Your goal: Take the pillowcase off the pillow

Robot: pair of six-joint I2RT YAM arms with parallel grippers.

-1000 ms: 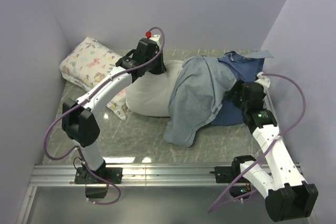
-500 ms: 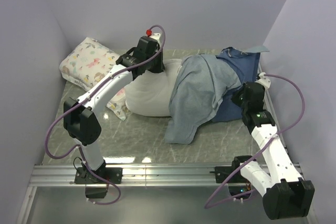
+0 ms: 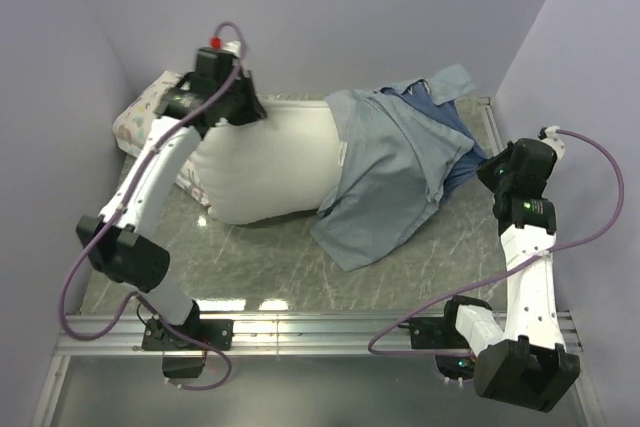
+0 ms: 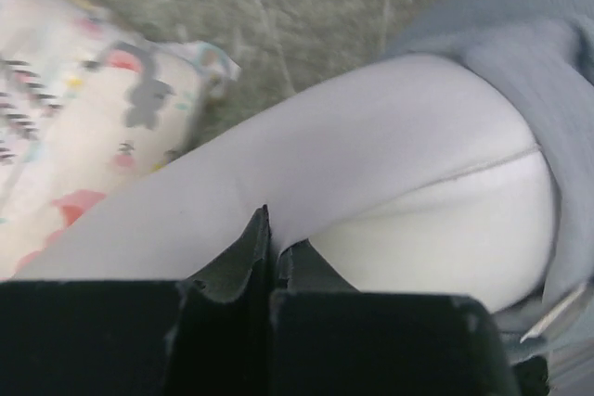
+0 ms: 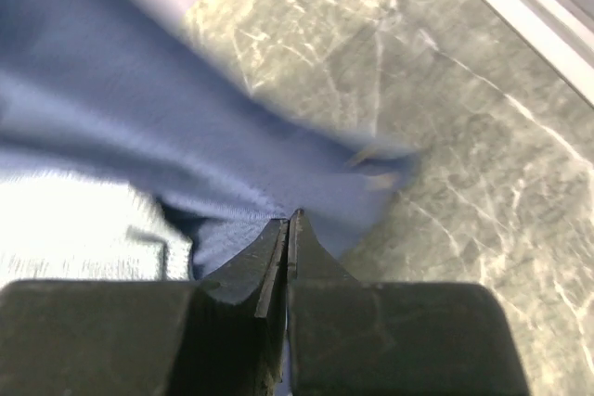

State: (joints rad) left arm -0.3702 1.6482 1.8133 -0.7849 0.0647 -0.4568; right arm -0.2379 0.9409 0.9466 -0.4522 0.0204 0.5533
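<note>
The pillow point(image 3: 265, 162) has slid toward the upper left with more white bared, though the pillowcase point(image 3: 390, 167) at centre right still sheathes its right end. The left gripper point(image 3: 248, 112) pinches the pillow's corner, and the right gripper point(image 3: 488, 169) has just clamped on navy cloth, so the two pull apart. The floral pillow point(image 3: 140, 112) and left wall point(image 3: 60, 97) crowd one arm, the right wall point(image 3: 590, 67) the other.

Robot lab cell, bare lavender walls point(image 3: 350, 7), marble-look tabletop point(image 3: 262, 252), aluminium base rail point(image 3: 320, 324)

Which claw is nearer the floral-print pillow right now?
Left. The left claw pinches the white pillow at its end, right beside the floral-print pillow; the right claw grips the pillowcase on the far opposite side.
</note>
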